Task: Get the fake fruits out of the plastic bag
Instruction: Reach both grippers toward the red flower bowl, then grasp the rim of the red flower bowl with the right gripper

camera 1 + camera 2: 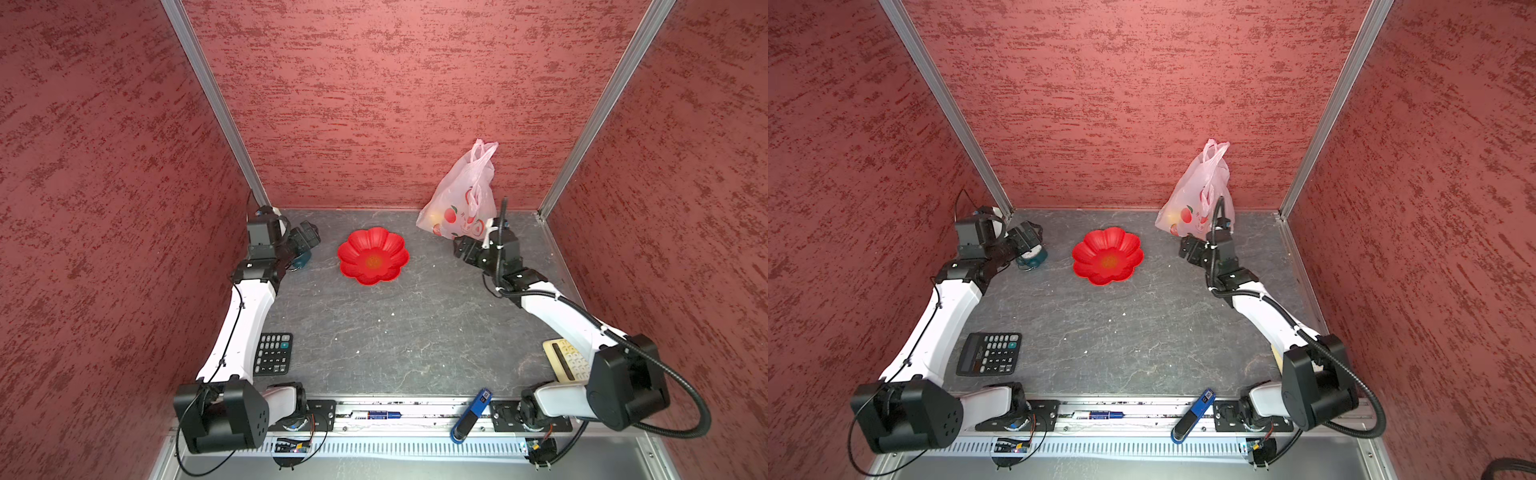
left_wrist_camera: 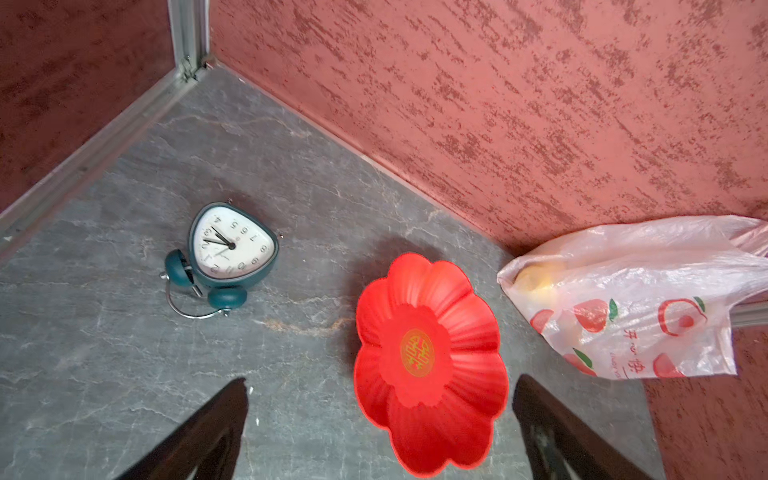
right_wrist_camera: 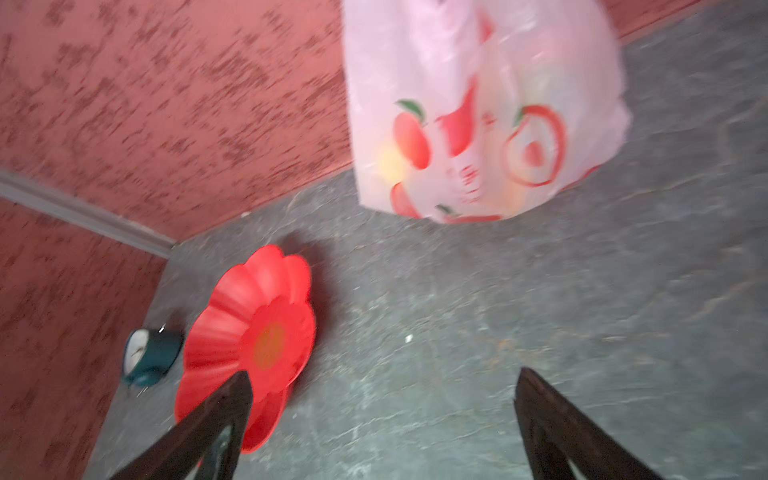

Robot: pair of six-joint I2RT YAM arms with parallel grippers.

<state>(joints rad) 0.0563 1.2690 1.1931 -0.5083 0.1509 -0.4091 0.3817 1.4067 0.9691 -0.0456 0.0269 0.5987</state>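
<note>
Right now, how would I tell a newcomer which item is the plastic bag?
Follow the red back wall toward its right corner. There, on the grey table, stands the plastic bag. It alone is pale pink and translucent, with printed red fruits and loop handles up, unlike the solid red flower plate nearby.

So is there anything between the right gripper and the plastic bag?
Nothing visible. In the right wrist view only bare table lies between the open right gripper and the plastic bag. The red plate sits off to one side, out of that path.
</note>
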